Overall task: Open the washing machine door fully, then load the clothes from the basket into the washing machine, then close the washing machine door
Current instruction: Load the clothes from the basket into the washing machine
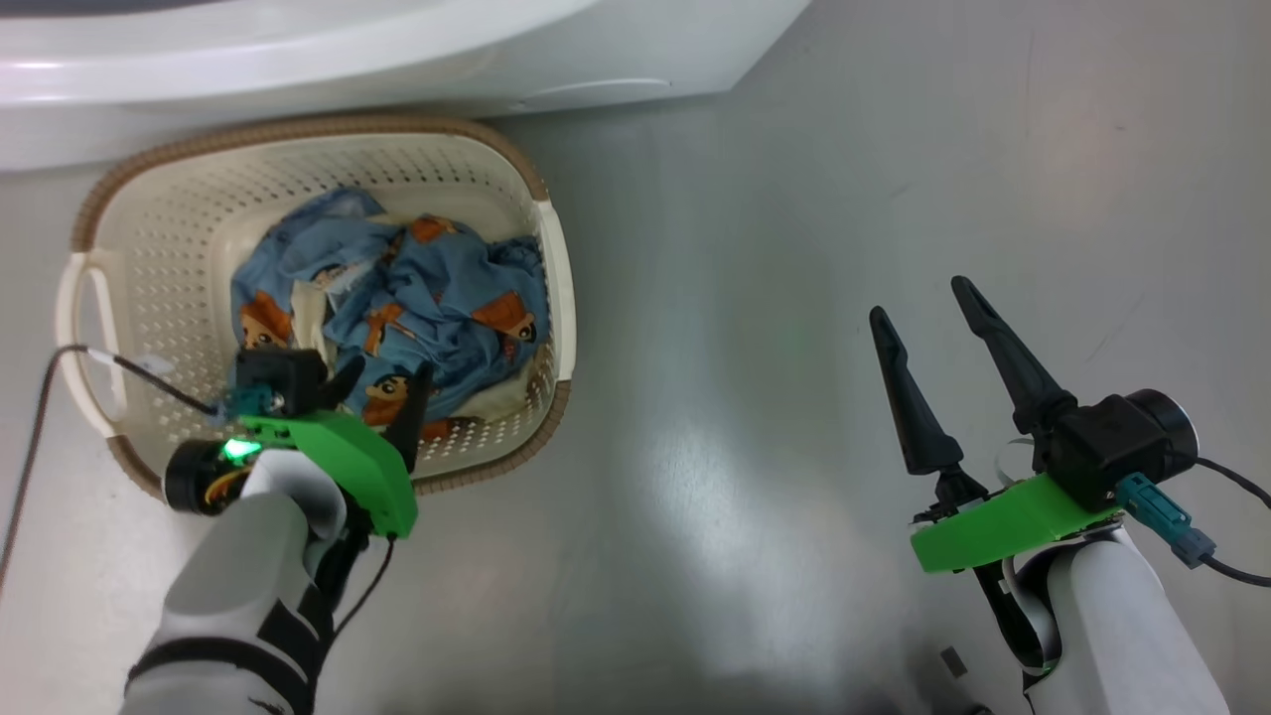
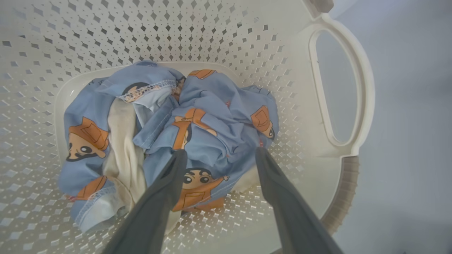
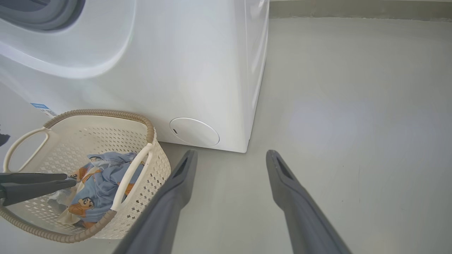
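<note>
Hovering inside one basket point(image 1: 298, 127) at 10 o'clock of head view: left gripper point(image 1: 387, 372), jaws spread wide, tips over clothes point(image 1: 437, 298), nothing gripped, contact unclear. One bundle of clothes, blue print plus cream piece, lying on basket bottom. Two white handles point(image 1: 74, 298), at 9 and 3 o'clock of basket. One washing machine point(image 1: 298, 60) at 12 o'clock, just behind basket. Right gripper point(image 1: 920, 300) at 4 o'clock, jaws apart, empty, above floor point(image 1: 745, 298).
</note>
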You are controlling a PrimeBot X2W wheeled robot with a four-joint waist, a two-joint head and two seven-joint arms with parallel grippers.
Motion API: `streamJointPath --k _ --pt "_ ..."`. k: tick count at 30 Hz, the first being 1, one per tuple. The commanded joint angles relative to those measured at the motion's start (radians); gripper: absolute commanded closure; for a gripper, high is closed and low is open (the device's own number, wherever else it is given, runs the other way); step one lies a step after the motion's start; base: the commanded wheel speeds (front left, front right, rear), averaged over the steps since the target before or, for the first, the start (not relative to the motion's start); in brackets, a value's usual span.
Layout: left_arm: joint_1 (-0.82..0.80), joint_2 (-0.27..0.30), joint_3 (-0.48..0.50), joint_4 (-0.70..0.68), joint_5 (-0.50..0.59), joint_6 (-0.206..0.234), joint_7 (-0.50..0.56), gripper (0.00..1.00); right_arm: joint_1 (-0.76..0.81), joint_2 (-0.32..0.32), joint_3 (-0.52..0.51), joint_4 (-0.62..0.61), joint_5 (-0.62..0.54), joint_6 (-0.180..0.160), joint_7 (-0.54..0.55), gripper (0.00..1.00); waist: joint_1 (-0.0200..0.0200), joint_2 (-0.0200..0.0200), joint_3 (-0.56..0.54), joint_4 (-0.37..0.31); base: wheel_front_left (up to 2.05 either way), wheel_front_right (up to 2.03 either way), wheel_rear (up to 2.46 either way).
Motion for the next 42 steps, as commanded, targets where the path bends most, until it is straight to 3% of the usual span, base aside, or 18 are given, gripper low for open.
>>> streamJointPath --k 1,24,42 --pt "-0.010 0.046 -0.001 0.007 -0.021 -0.002 -0.004 0.00 0.014 0.002 0.028 -0.023 -0.015 0.009 -0.012 0.00 -0.0001 0.0000 0.039 -0.012 0.00 0.00 0.00" --pt "-0.113 0.095 -0.222 0.059 -0.227 -0.002 -0.001 0.00 0.043 -0.025 0.030 -0.051 -0.022 0.009 -0.012 0.00 -0.0001 0.0000 0.113 -0.015 0.00 0.00 0.00" --pt "-0.188 0.105 -0.320 0.102 -0.256 -0.002 -0.005 0.00 0.066 -0.026 0.004 -0.087 -0.021 0.009 -0.012 0.00 -0.0001 0.0000 0.155 -0.038 0.00 0.00 0.00"
